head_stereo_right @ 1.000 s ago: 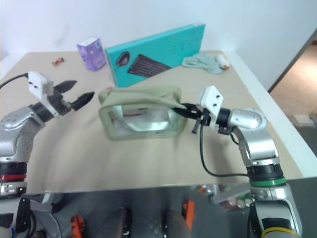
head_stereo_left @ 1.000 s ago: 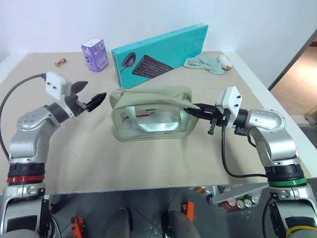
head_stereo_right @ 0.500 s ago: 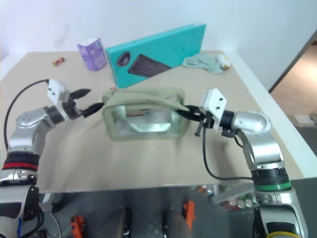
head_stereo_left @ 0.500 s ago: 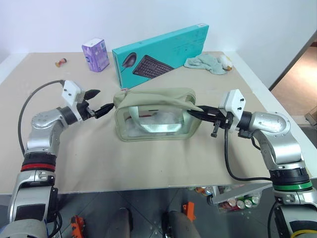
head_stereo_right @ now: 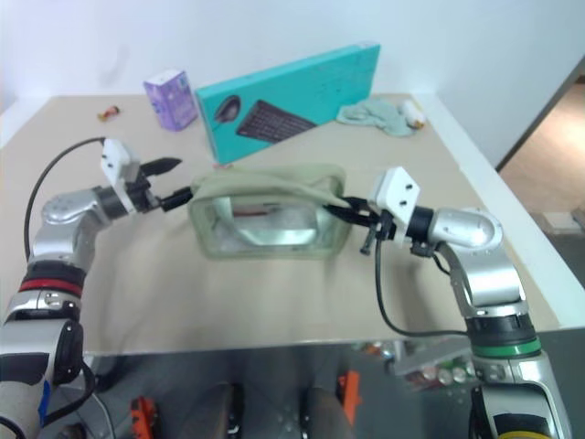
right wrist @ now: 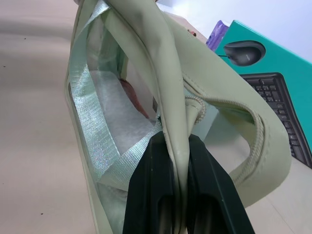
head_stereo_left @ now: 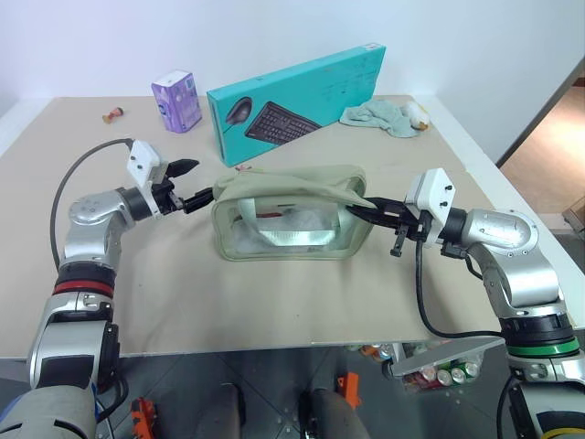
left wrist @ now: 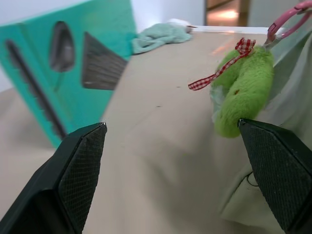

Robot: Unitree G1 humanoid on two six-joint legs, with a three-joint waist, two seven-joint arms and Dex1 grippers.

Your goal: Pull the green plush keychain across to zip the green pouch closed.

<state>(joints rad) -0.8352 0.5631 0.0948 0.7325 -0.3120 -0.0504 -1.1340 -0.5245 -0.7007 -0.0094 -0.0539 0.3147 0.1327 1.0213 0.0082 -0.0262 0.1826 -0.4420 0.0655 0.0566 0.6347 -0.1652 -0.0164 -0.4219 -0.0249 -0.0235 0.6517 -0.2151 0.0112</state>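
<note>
left pincer (left wrist: 170, 180) wide, green plush keychain (left wrist: 242, 90) between tips; right pincer (right wrist: 175, 161) pinching green pouch (right wrist: 146, 73) edge

Pouch (head_stereo_left: 291, 216) at surface (head_stereo_left: 274, 293) centre; box (head_stereo_left: 297, 101) at 12 o'clock; rag (head_stereo_left: 382, 116) at 1; carton (head_stereo_left: 176, 101) at 11.

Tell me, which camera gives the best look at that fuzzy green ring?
The left wrist view: the green plush keychain hangs large there between the open left gripper fingers, red checked ribbon plain to see. In the head views it is hard to make out at the green pouch end.
</note>
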